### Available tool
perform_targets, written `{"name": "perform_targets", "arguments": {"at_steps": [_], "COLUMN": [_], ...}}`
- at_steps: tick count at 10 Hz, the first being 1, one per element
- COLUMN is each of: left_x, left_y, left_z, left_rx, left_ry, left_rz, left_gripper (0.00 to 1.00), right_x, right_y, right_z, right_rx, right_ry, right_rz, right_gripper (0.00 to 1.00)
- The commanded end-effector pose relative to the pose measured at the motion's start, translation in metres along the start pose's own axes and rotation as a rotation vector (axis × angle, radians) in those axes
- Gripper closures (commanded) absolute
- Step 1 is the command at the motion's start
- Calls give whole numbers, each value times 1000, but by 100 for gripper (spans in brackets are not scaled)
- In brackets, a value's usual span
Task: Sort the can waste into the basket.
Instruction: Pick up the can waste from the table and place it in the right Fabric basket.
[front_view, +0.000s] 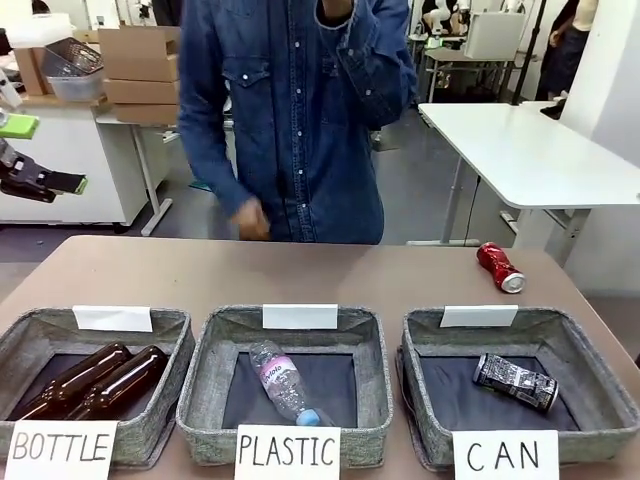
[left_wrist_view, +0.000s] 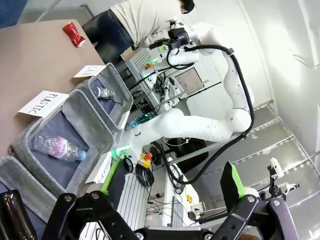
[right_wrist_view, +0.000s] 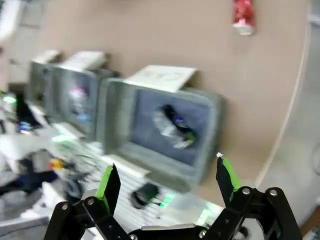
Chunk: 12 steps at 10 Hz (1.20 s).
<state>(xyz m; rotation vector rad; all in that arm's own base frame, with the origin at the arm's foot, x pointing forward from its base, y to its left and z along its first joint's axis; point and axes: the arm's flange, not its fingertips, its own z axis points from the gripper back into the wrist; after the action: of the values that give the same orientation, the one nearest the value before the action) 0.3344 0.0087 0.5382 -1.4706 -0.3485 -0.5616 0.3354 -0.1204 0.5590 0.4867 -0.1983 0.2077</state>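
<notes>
- Grey woven basket (front_view: 418, 395): dark lining, white tag, black "CAN" lettering.
- Dark can (front_view: 515, 381) inside the basket: pale pattern, silver ends.
- Red can (front_view: 499, 267) beyond the basket: shiny, on brown table (front_view: 300, 270).

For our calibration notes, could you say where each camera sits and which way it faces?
Front: from the robot's side, facing the person across the baskets.
Left wrist: behind the open left gripper, looking over the baskets at the right arm.
Right wrist: behind the open right gripper, looking down at the CAN basket.
Shared: red can, dark can.
</notes>
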Motion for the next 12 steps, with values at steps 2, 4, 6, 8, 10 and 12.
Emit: {"name": "perform_targets", "arguments": {"at_steps": [2, 4, 6, 8, 10, 12], "left_x": [0, 0, 0, 0, 0, 0], "left_y": [-3, -3, -3, -3, -3, -3], "left_z": [0, 0, 0, 0, 0, 0], "left_rx": [-3, -3, -3, -3, -3, -3], "left_ry": [-8, -8, -8, -8, -8, -8], "left_rz": [-7, -7, -7, -7, -7, -7], "left_gripper": [0, 0, 0, 0, 0, 0], "right_x": [-14, 12, 53, 125, 172, 200], "right_y": [14, 1, 7, 2, -13, -36], "right_z": [-7, -10, -35, -77, -123, -174], "right_rx": [-154, -133, -181, -244, -328, -464], "right_ry": [-109, 54, -1, -119, -88, -37], "right_rz": [172, 94, 145, 120, 37, -25], "right_gripper": [0, 0, 0, 0, 0, 0]}}
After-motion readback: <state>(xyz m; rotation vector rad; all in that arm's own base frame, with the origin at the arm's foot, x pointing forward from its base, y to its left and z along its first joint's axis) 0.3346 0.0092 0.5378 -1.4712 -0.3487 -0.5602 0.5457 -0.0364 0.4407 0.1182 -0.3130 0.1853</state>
